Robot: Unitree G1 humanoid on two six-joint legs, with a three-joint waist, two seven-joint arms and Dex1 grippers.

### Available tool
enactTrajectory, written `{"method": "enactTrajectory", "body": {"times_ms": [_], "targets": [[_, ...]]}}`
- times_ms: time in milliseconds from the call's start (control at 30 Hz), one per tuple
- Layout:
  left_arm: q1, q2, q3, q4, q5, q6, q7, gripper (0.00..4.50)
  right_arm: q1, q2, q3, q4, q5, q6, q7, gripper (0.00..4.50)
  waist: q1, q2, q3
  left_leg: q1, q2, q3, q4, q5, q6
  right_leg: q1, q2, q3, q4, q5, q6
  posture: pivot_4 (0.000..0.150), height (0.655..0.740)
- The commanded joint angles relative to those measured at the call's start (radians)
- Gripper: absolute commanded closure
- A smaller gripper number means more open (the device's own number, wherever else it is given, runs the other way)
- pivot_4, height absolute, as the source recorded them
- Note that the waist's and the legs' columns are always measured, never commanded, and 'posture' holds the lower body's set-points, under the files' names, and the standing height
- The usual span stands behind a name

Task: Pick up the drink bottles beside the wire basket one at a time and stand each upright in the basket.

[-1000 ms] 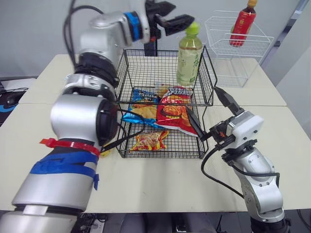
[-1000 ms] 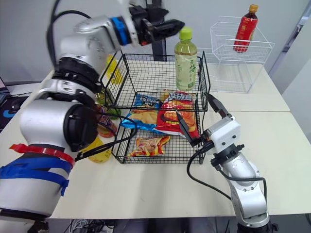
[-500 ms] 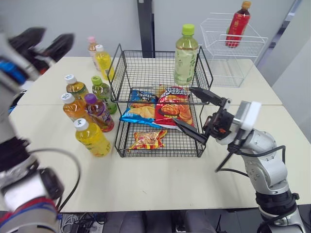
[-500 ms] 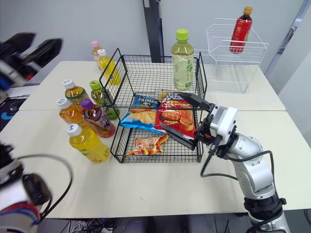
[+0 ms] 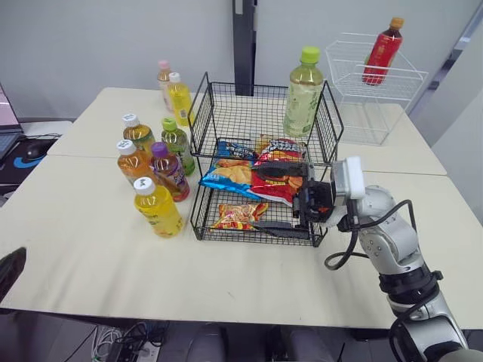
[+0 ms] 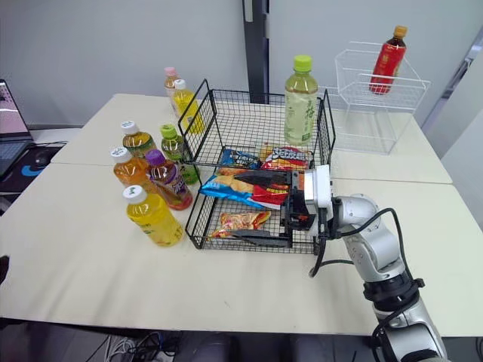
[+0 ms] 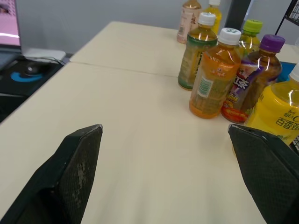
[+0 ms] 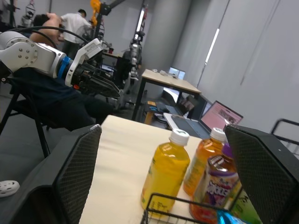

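Facing the open jaws of the left gripper point(image 7: 163, 129), upright plastic drink bottles point(image 7: 208, 77) line the black wire basket's point(image 5: 260, 85) left side; the right gripper point(image 5: 278, 197), also agape, sits opposite.

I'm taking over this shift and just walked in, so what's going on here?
A robot is loading drink bottles into a wire basket. One green bottle stands upright in the top tier; seven bottles stand on the table to its left. Neither claw holds anything: the left claw is open, low over the table, facing those bottles, and the right claw is open at the basket's front.
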Motion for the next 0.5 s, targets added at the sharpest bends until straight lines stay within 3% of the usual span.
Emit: {"method": "enactTrajectory", "body": {"times_ms": [33,233,500], "targets": [[0.031,-0.005,-0.016,-0.035,-0.068,-0.058,0.046,0.03,-0.005,0.012,-0.014,-0.021,0.016,-0.005,0.003,0.0,-0.004,0.0,-0.001,0.0,0.0,0.001,0.0,-0.001,0.002,0.0,0.0,0.001,-0.001,0.001,0.001,0.15,0.74],[-0.058,0.127,-0.151,0.012,-0.108,-0.097,0.166,0.03,0.02,0.007,-0.027,-0.045,-0.002,-0.01,-0.019,0.0,0.004,-0.003,-0.003,-0.004,0.001,0.001,-0.001,-0.004,0.003,-0.002,0.001,-0.001,-0.003,0.002,0.005,0.15,0.74],[-0.384,0.362,-0.526,0.25,0.024,-0.172,0.258,0.03,0.067,-0.028,-0.049,-0.107,-0.084,-0.021,-0.121,0.0,0.012,-0.003,-0.003,-0.004,0.001,0.0,0.001,-0.003,0.003,-0.001,0.001,-0.001,-0.003,0.003,0.006,0.15,0.74]]}}
